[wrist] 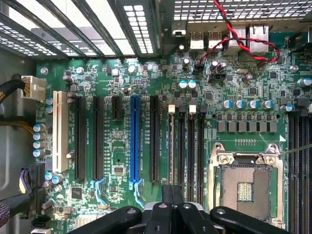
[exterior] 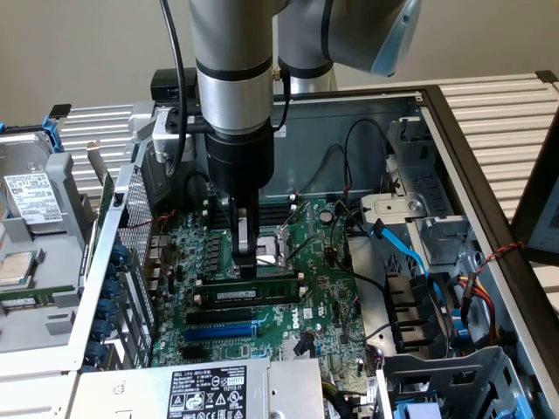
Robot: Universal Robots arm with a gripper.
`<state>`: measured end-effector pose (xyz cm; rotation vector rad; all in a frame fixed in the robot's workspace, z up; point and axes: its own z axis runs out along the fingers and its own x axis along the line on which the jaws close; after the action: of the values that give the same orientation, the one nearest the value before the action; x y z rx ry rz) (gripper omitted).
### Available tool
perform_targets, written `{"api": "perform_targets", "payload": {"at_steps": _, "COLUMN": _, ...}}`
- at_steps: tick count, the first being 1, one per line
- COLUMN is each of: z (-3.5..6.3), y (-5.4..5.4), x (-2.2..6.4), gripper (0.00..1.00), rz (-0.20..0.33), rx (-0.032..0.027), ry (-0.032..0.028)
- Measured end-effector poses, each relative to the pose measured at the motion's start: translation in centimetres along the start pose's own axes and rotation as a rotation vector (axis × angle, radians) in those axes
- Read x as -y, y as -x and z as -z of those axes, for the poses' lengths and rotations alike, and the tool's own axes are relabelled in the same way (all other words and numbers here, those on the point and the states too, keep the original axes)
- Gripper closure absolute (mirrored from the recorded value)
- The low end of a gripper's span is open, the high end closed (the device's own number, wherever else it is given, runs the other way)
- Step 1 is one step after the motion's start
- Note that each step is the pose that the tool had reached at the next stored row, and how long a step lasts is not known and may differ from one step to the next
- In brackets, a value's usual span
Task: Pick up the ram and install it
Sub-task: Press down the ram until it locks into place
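Note:
The ram (exterior: pixel 251 291) is a long green stick with a white label. It stands on edge in a memory slot of the motherboard (exterior: pixel 327 301), between white end clips. In the wrist view the ram (wrist: pixel 171 141) shows edge-on as a thin pale line in the slot beside the black empty slots (wrist: pixel 190 146). My gripper (exterior: pixel 247 260) points straight down, its black fingers shut together with nothing between them. The tips sit right at the ram's top edge near mid-length; contact cannot be told. In the wrist view the gripper (wrist: pixel 171 192) sits over the end of that slot.
The open CPU socket (wrist: pixel 246 183) lies beside the memory slots and a blue expansion slot (wrist: pixel 134 139) on the other side. Red and black wires (wrist: pixel 234 34) cross the board. Blue cables (exterior: pixel 406 249) and drive bays crowd the exterior view's right; a hard drive (exterior: pixel 31 196) lies outside the case.

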<state>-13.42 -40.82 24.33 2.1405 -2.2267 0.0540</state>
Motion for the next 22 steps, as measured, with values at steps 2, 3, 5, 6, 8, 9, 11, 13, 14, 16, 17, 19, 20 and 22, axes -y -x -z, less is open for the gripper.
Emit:
{"api": "perform_targets", "payload": {"at_steps": 2, "z": -0.07, "y": 0.0, "x": 0.01, "gripper": 0.89, "rz": 0.004, "rx": 0.0001, "ry": -0.0013}}
{"api": "perform_targets", "payload": {"at_steps": 3, "z": -0.11, "y": 0.0, "x": 0.01, "gripper": 0.89, "rz": 0.006, "rx": 0.0002, "ry": -0.0023}}
{"api": "perform_targets", "payload": {"at_steps": 5, "z": -0.22, "y": 0.0, "x": 0.00, "gripper": 0.89, "rz": 0.010, "rx": 0.0002, "ry": -0.0069}}
{"api": "perform_targets", "payload": {"at_steps": 6, "z": -0.29, "y": 0.0, "x": 0.01, "gripper": 0.89, "rz": 0.012, "rx": 0.0003, "ry": -0.0091}}
{"api": "perform_targets", "payload": {"at_steps": 8, "z": -0.42, "y": 0.0, "x": 0.01, "gripper": 0.89, "rz": 0.016, "rx": 0.0004, "ry": -0.0124}}
{"api": "perform_targets", "payload": {"at_steps": 9, "z": -0.50, "y": 0.0, "x": 0.01, "gripper": 0.89, "rz": 0.019, "rx": 0.0004, "ry": -0.0132}}
{"api": "perform_targets", "payload": {"at_steps": 11, "z": -0.66, "y": 0.0, "x": 0.01, "gripper": 0.89, "rz": 0.022, "rx": 0.0004, "ry": -0.0142}}
{"api": "perform_targets", "payload": {"at_steps": 13, "z": -0.79, "y": 0.0, "x": 0.01, "gripper": 0.89, "rz": 0.025, "rx": 0.0008, "ry": -0.0150}}
{"api": "perform_targets", "payload": {"at_steps": 14, "z": -0.82, "y": 0.0, "x": 0.00, "gripper": 0.89, "rz": 0.025, "rx": 0.0015, "ry": -0.0149}}
{"api": "perform_targets", "payload": {"at_steps": 16, "z": -0.90, "y": 0.0, "x": 0.01, "gripper": 0.89, "rz": 0.026, "rx": 0.0043, "ry": -0.0149}}
{"api": "perform_targets", "payload": {"at_steps": 17, "z": -0.93, "y": 0.1, "x": 0.01, "gripper": 0.89, "rz": 0.027, "rx": 0.0061, "ry": -0.0149}}
{"api": "perform_targets", "payload": {"at_steps": 19, "z": -1.00, "y": 0.1, "x": 0.01, "gripper": 0.89, "rz": 0.028, "rx": 0.0097, "ry": -0.0149}}
{"api": "perform_targets", "payload": {"at_steps": 20, "z": -1.03, "y": 0.1, "x": 0.01, "gripper": 0.89, "rz": 0.028, "rx": 0.0113, "ry": -0.0150}}
{"api": "perform_targets", "payload": {"at_steps": 22, "z": -1.14, "y": 0.1, "x": 0.01, "gripper": 0.89, "rz": 0.028, "rx": 0.0129, "ry": -0.0150}}
